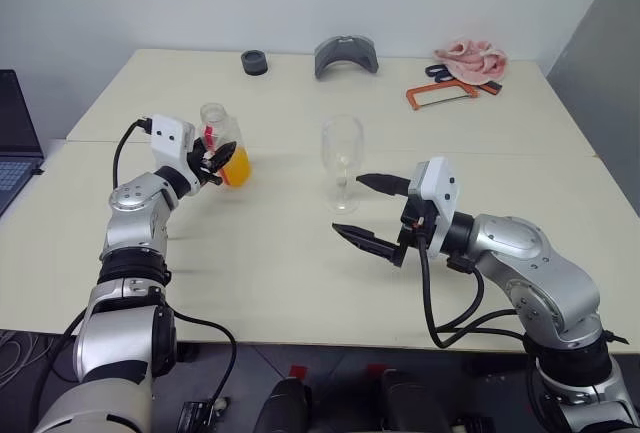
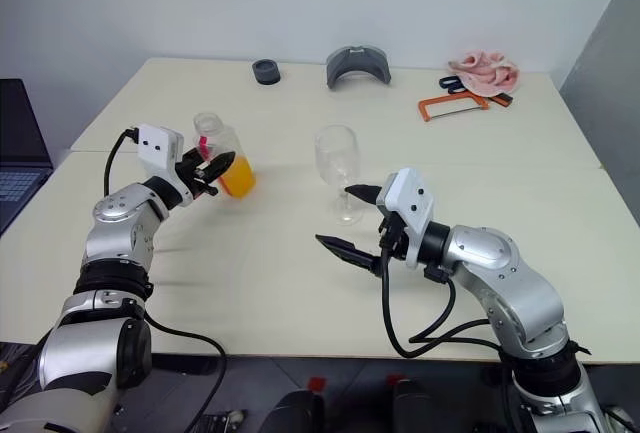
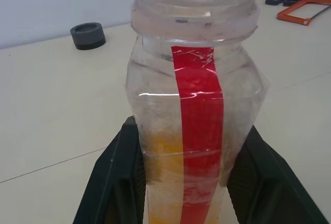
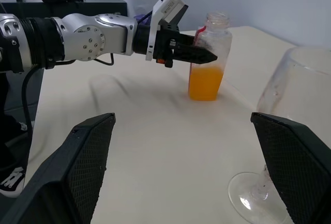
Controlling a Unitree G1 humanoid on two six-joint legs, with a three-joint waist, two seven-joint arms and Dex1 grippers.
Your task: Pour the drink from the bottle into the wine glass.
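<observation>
Both left claw fingers (image 3: 119, 182) clamp the bottle (image 3: 194, 110) (uncapped).

I see the bottle (image 1: 224, 148) upright on the table, uncapped, clear plastic with a red vertical stripe. The drink (image 4: 205, 83), orange-yellow, fills its lower part. The wine glass (image 1: 342, 161) stands upright and empty, well apart.

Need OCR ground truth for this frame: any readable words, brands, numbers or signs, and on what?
None readable.
bottle: its label is a plain red stripe, no print.
wine glass: no marking.
laptop at the table's edge: keys too small to read.
</observation>
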